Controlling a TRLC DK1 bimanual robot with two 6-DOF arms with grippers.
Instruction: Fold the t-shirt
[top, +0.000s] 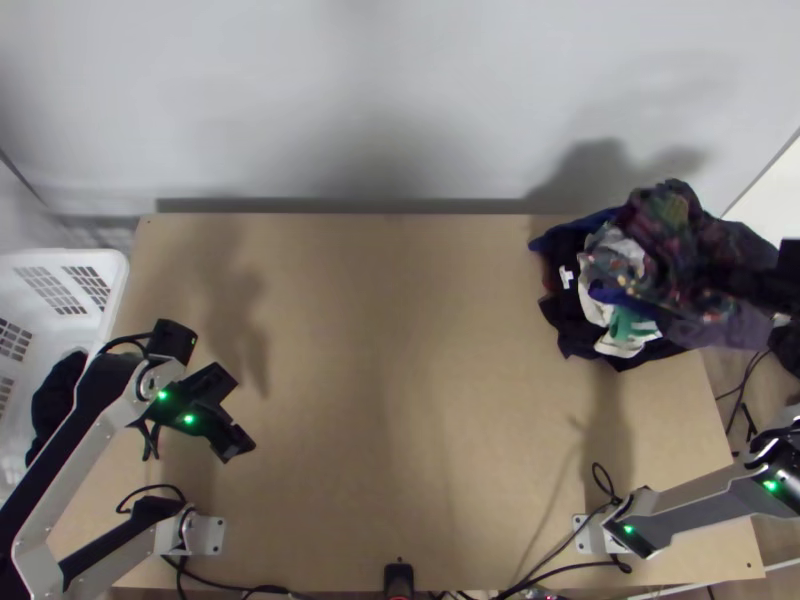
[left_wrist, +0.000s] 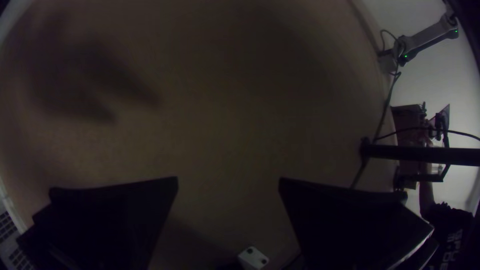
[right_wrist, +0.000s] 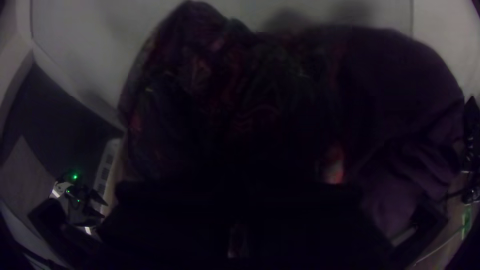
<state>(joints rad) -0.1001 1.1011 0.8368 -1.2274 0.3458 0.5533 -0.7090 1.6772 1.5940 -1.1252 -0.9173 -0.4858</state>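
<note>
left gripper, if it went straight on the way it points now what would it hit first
Most likely the bare wooden tabletop, which lies ahead of the left gripper and its open jaws; how far off is unclear.

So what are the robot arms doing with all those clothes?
The right gripper is holding up a bunched, dark patterned cloth by the clothes pile at the table's far right corner. I can't tell if it's the t-shirt that needs folding. The left gripper is open and empty over the table's left side. The folding doesn't seem to have started yet.
</note>
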